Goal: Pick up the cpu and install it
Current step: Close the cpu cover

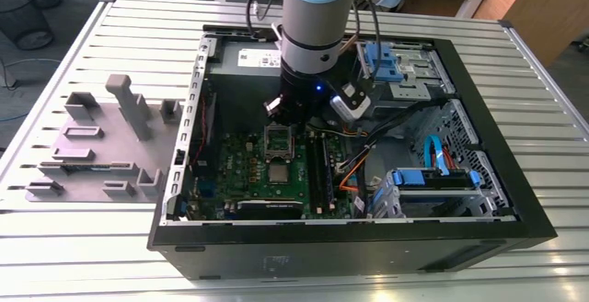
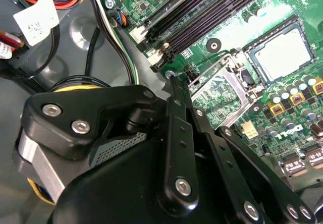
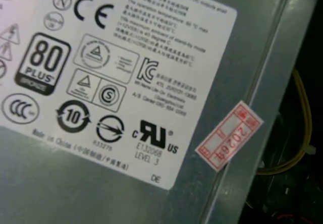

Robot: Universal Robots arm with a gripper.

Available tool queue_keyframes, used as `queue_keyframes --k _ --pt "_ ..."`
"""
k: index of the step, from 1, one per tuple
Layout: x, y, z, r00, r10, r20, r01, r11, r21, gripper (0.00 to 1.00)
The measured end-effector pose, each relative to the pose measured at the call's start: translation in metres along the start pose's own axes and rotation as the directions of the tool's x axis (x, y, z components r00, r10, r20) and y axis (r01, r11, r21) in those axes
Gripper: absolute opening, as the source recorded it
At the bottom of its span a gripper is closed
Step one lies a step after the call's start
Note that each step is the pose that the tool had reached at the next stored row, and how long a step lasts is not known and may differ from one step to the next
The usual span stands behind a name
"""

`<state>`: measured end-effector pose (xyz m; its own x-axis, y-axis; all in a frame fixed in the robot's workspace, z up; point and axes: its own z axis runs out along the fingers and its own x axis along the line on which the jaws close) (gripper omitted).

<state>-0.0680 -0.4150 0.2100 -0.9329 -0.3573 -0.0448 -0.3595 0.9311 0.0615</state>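
White compliance-marks label (image 3: 116, 77), grey metal housing (image 3: 75, 193); red-framed number sticker (image 3: 229, 135) — its edge

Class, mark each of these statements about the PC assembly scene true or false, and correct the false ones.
1. The cpu lies on the green motherboard inside the PC case. True.
2. The gripper holds the cpu. False: the cpu lies apart from the gripper, beside the dark open frame.
3. The grey holder blocks stand inside the case. False: they stand on the slatted table, outside the case at the exterior view's left.
4. The arm reaches down into the open case, over the motherboard. True.
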Motion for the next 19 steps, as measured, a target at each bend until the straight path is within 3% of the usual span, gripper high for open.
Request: queue_keyframes --k 9,19 --pt "-0.0085 -0.0033 0.0002 1.0 0.0 0.0 0.0 1.0 0.0001 0.11" --pt "-0.0082 -0.0026 0.0046 1.0 -0.002 0.001 0.002 1.0 -0.0027 0.11"
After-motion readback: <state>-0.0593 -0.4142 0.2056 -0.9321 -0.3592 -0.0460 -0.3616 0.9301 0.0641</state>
